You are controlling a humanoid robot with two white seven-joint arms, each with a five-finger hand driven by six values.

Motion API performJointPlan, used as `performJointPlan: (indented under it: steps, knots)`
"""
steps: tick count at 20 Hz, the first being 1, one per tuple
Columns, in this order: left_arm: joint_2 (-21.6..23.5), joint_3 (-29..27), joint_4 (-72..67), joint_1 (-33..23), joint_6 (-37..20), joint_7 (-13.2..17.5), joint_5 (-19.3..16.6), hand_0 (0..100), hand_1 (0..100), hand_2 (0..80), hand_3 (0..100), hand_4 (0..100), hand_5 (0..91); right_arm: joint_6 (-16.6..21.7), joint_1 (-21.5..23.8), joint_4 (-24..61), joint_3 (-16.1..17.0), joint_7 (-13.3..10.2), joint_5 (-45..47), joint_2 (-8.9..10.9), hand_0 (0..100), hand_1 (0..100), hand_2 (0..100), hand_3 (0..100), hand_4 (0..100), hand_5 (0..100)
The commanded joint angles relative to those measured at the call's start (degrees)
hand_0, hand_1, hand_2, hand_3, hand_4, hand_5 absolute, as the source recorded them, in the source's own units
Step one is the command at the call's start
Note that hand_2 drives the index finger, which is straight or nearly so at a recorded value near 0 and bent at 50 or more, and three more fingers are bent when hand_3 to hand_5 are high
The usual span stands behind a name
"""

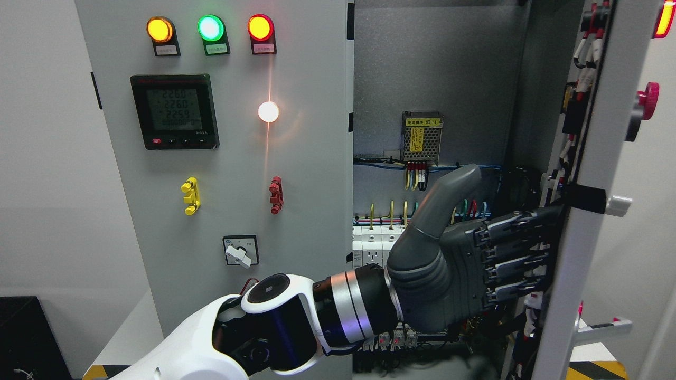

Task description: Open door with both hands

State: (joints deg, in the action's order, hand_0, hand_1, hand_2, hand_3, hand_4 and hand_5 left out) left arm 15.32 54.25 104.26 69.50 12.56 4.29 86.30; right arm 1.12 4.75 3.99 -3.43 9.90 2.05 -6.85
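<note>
- The grey metal cabinet door (591,174) stands swung open at right, edge-on.
- The dark left hand (465,264) presses extended fingers (512,248) against its inner edge, thumb up, gripping nothing.
- Likely stiff, hinged, moderately heavy: push near the free edge.

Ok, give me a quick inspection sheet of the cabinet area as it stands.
Surface: grey left door shut, lamps lit, meter showing digits.
Job's things: right door swung open, seen edge-on.
Clutter: nothing seen.
Hands: left hand, fingers reaching to the right door's inner edge, thumb up; right hand not in view.
Cables: coloured wires and breakers exposed inside.
Surroundings: white wall, striped floor tape.
</note>
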Motion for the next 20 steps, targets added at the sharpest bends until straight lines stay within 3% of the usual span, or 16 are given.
performJointPlan:
  steps: [1, 6, 13, 20]
  knots:
    - [-5.7, 1.8, -1.3, 1.0, 0.0, -0.3, -0.3, 0, 0, 0.0, 0, 0, 0.0, 0.0, 0.0, -0.3, 0.0, 0.0, 0.1, 0.00, 19, 0, 0, 0, 0, 0]
    - [-8.3, 2.1, -2.5, 1.8, -0.3, -0.6, -1.0, 0, 0, 0.0, 0, 0, 0.0, 0.0, 0.0, -0.3, 0.0, 0.0, 0.0, 0.00, 19, 0, 0, 0, 0, 0]
    - [-13.0, 2.2, -5.7, 1.0, -0.1, -0.6, -5.4, 0, 0, 0.0, 0, 0, 0.0, 0.0, 0.0, -0.3, 0.0, 0.0, 0.0, 0.00, 19, 0, 0, 0, 0, 0]
    - [-16.5, 2.6, -9.6, 1.3, 0.0, -0.6, -5.7, 0, 0, 0.0, 0, 0, 0.0, 0.0, 0.0, -0.3, 0.0, 0.0, 0.0, 0.00, 19, 0, 0, 0, 0, 0]
